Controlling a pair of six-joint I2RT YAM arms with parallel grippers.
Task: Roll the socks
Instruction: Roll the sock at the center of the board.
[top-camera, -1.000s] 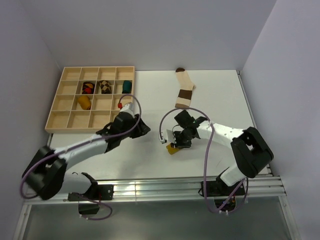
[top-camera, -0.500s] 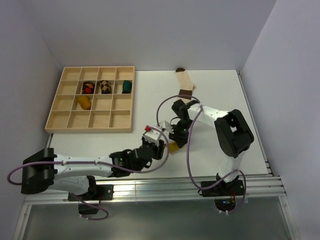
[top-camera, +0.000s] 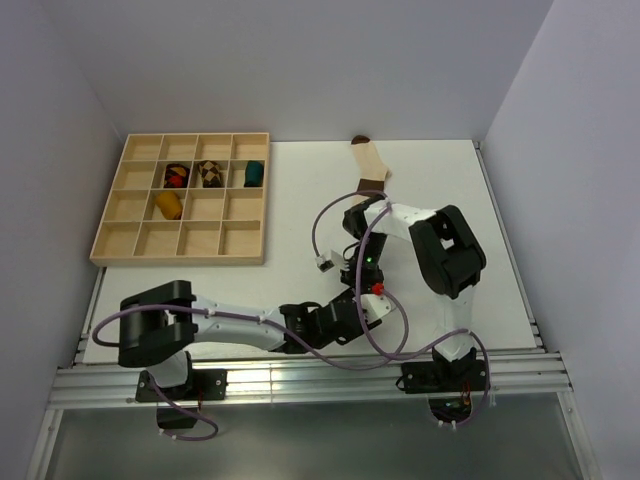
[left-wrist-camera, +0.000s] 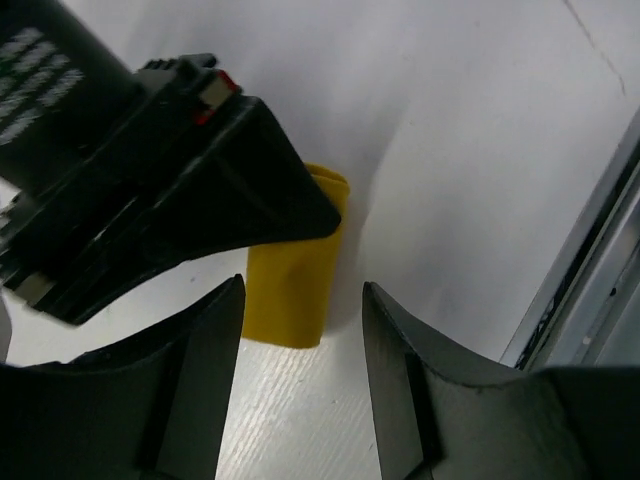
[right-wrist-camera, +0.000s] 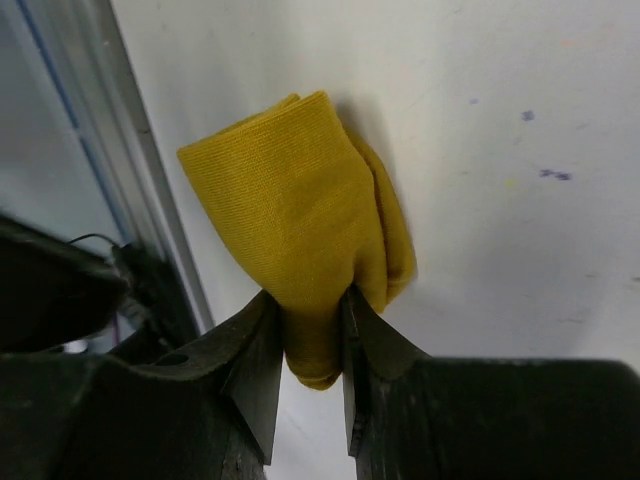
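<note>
Swinging away from the wooden tray, the left arm now lies low across the near side of the worktop (top-camera: 450, 190), and the right arm has folded in closer to meet it.

The right end effector (right-wrist-camera: 308, 322) is pinched narrow on one end of a golden-yellow knitted fabric sock (right-wrist-camera: 290, 200), which bulges out beyond the fingertips as a loose, doubled-over wad. The left end effector (left-wrist-camera: 302, 300) is about half open. Its two fingers stand either side of the same sock's free end and touch nothing that I can see. The black body of the right one hangs just above and to the left. Whether the sock rests on the worktop or is held just off it, I cannot tell.

The step in hand looks like tightening this roll. It would go best if the left fingers close squarely on the free end. The right grip should be kept until then, so the folds do not spring open, and the two end effectors must not strike each other.

Beyond the right end effector lies a flat cream fabric sock with brown bands and toe (top-camera: 368, 170), not yet rolled.

Well off to the left of both stands a pale wooden tray of square compartments (top-camera: 105, 225). Its second row holds a red-and-dark rolled bundle (top-camera: 176, 176), a brown-checkered bundle (top-camera: 209, 174) and a teal bundle (top-camera: 254, 173), side by side. A mustard-orange rolled bundle (top-camera: 167, 205) sits in the compartment just nearer than the red one.
</note>
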